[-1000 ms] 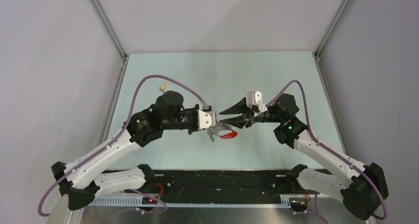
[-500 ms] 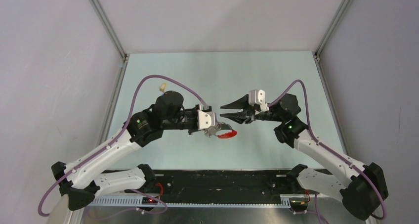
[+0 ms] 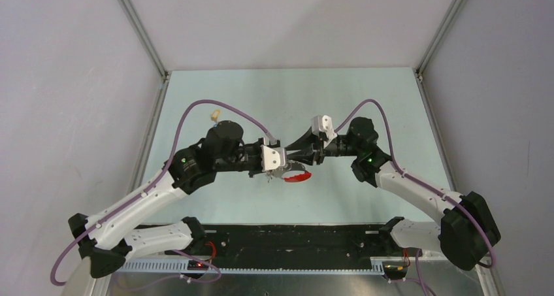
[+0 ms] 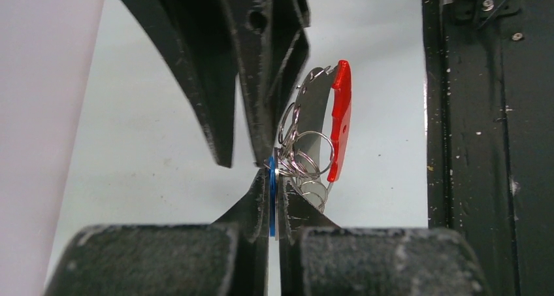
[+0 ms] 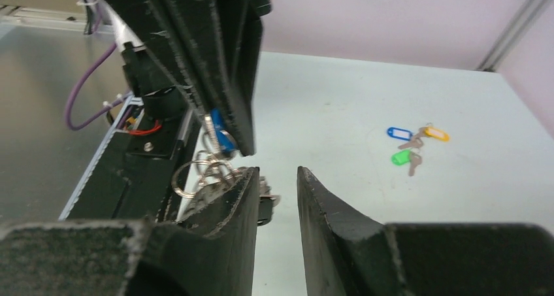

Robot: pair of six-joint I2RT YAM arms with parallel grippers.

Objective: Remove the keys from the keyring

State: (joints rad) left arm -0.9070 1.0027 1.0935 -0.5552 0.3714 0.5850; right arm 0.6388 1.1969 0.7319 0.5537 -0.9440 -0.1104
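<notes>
Left wrist view: your left gripper (image 4: 273, 208) is clamped on the keys (image 4: 289, 168), holding the bunch in the air. Some keys are already off the keyring (image 4: 340, 113), lying on the table. Your right gripper (image 5: 277, 178) stands parted beside the held bunch, empty.

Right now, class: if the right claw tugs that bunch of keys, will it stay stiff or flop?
Probably flop: the keys dangle on loose linked rings from the shut left claw, so they would likely swing. The red strap seems stiffer, holding its curve. Smooth metal may slip.
</notes>
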